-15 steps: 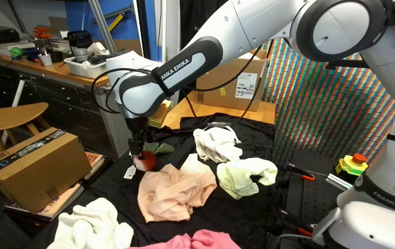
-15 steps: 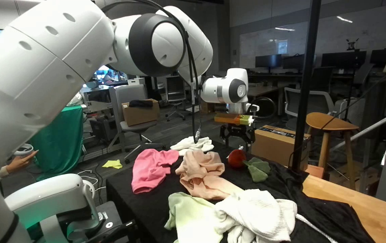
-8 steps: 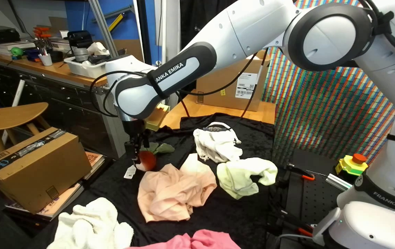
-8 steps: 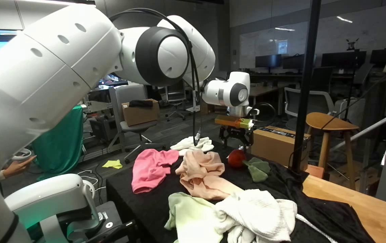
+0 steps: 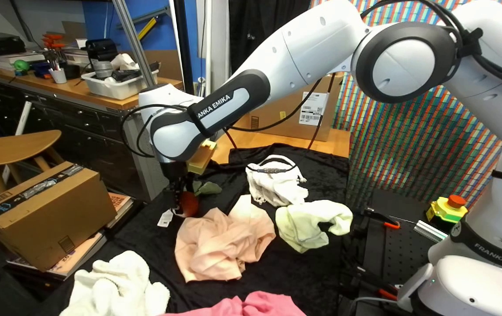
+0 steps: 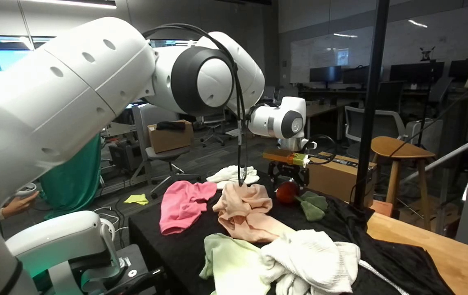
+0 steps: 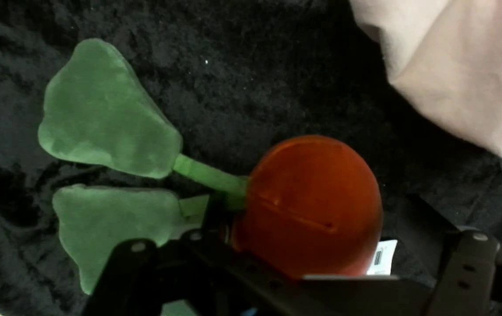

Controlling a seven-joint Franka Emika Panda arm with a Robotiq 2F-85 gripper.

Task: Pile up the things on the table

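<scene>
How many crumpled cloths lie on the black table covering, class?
5. In an exterior view: pink cloth at left, fluffy white cloth at back, peach cloth in the middle, pale green cloth and ribbed white cloth in front. Others may lie hidden underneath.

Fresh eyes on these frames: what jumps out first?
The white Franka arm, stretching over the black-draped table in both exterior views. Then the red plush toy with green leaves, near the middle of the wrist view, by the open gripper. After that, the hot-pink cloth, left of the peach cloth in an exterior view.
</scene>
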